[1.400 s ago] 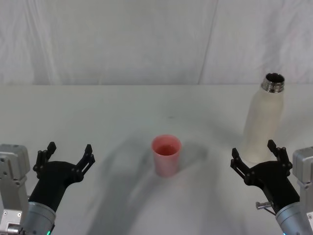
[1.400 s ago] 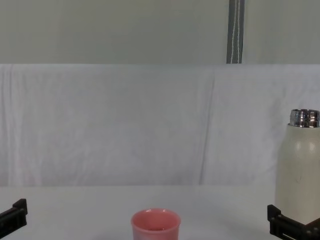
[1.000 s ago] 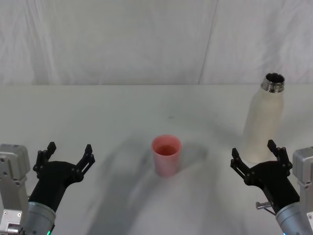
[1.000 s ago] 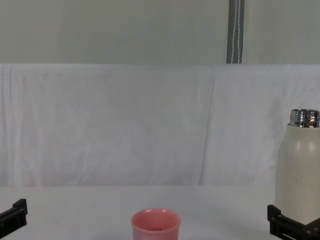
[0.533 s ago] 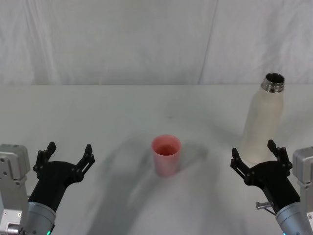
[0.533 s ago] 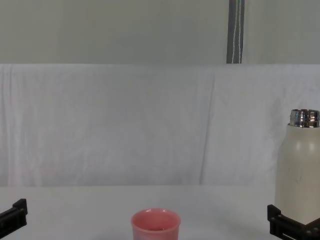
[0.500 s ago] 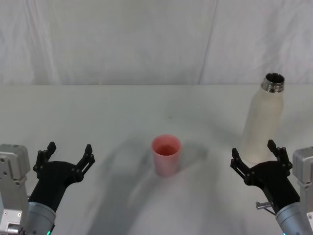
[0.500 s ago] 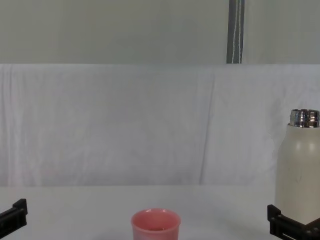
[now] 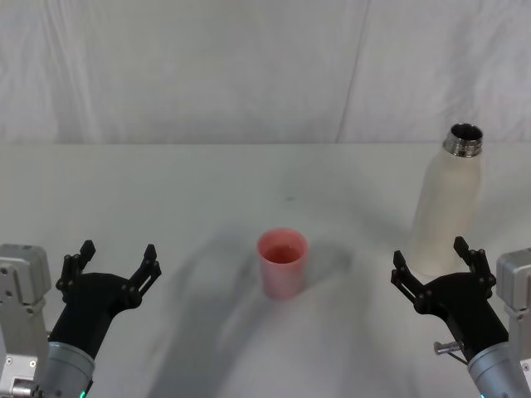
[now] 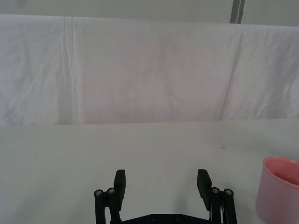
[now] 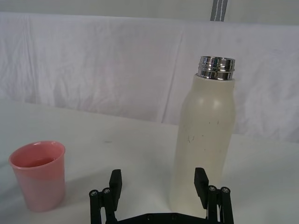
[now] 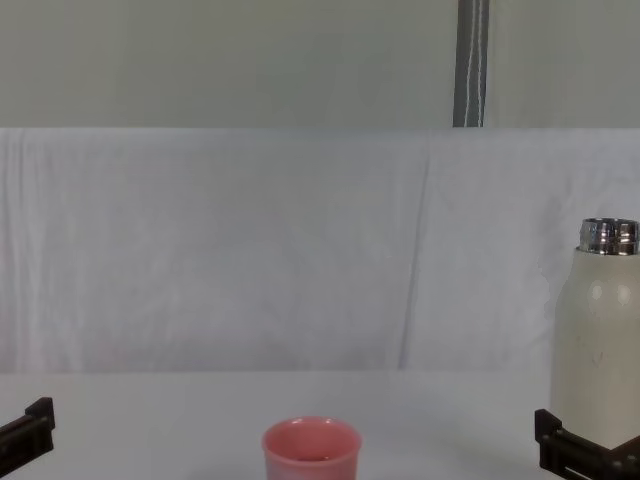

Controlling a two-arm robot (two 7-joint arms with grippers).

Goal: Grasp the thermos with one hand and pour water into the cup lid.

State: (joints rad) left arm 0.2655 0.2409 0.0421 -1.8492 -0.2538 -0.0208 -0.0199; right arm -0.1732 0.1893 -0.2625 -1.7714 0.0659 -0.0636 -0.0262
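Right jaws (image 9: 438,257) spread wide, gripping nothing, low over the tabletop (image 9: 166,191) just short of the thermos (image 9: 446,203). In the right wrist view the bottle stands upright right of centre, behind the right finger, so you must shift right to square up for a side grasp on the lower body. Its cap is off and the steel neck is bare, ready to pour. Left jaws (image 9: 114,261) likewise released and empty, parked at the near left, well apart from the work. Cup lid (image 9: 282,263) sits upright at mid-tabletop, left of the thermos, mouth up, placed within tilting range once you lift.
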